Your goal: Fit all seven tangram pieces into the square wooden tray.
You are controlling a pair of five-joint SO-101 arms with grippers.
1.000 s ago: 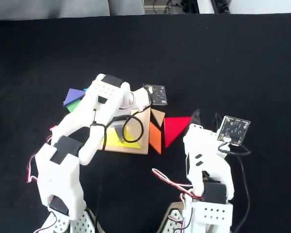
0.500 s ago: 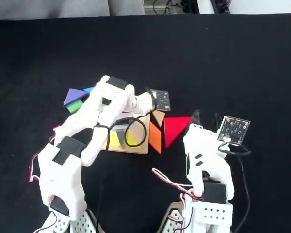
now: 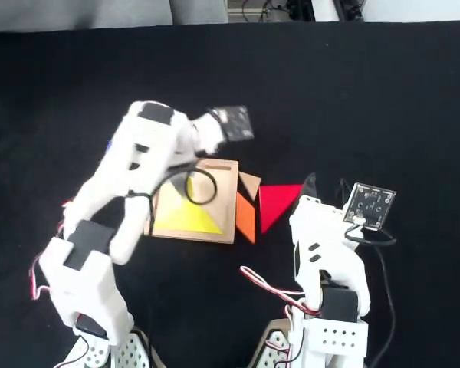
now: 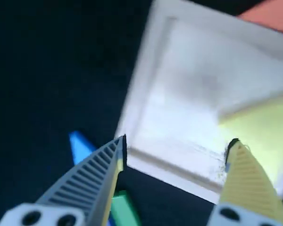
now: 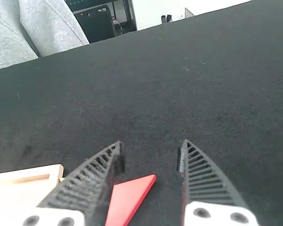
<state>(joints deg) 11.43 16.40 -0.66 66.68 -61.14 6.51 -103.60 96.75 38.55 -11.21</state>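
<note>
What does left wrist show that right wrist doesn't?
Left wrist adds: yellow triangle in the wooden tray, blue piece and green piece on the black table beside it, left tool open. Right wrist adds: right tool open, grey fabric behind the table. Shared: tray, table, possibly the red triangle; left wrist's reddish patch is unclear.

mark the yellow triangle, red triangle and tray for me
yellow triangle (image 3: 185,218), high view, middle of its face.
red triangle (image 3: 274,201), high view, middle of its face.
wooden tray (image 3: 225,205), high view, bare floor beside the yellow piece.
</note>
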